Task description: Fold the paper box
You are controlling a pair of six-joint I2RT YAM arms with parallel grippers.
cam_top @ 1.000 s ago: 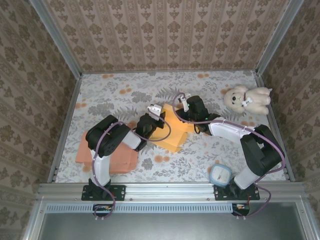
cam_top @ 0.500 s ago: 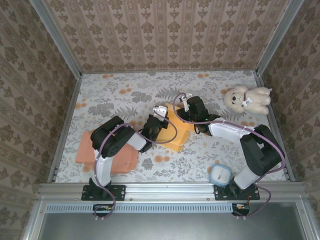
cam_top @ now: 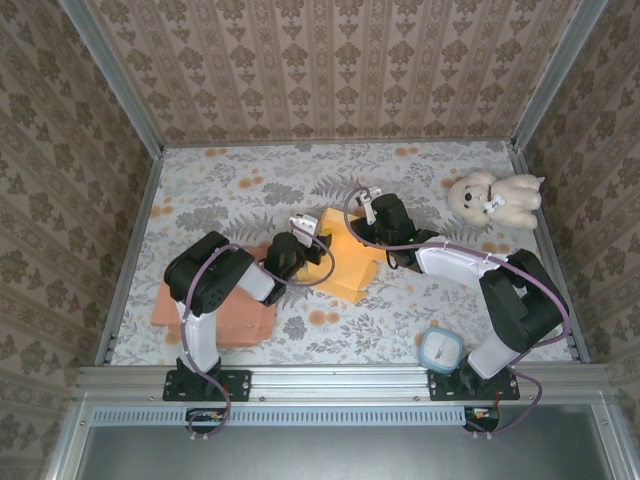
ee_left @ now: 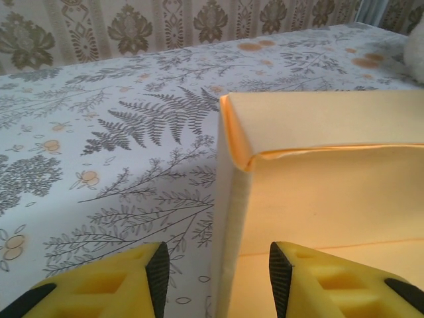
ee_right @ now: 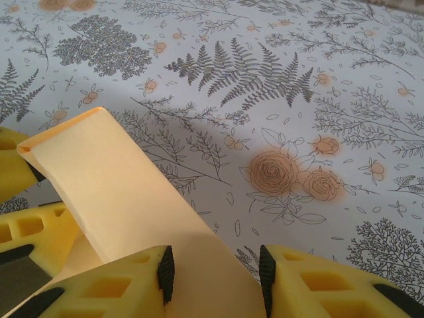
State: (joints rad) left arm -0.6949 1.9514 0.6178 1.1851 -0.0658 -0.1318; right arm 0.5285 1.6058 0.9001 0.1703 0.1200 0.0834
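The paper box (cam_top: 350, 265) is a yellow-orange card lying partly folded in the middle of the table. My left gripper (cam_top: 312, 242) is at its left side and my right gripper (cam_top: 368, 238) at its far edge. In the left wrist view the box (ee_left: 318, 199) has one wall standing upright. That wall runs between the fingers of the open left gripper (ee_left: 218, 275), and neither pad touches it. In the right wrist view a raised flap (ee_right: 119, 192) of the box passes between the parted fingers of my right gripper (ee_right: 215, 278), lying against the left pad.
A white teddy bear (cam_top: 495, 198) sits at the far right. A flat orange sheet (cam_top: 215, 305) lies under the left arm. A small round blue-rimmed container (cam_top: 440, 348) stands by the right arm's base. Patterned walls close in the table on three sides.
My left gripper has opened, let go of the box wall and drawn back a little to the left. The right gripper has stayed where it was.
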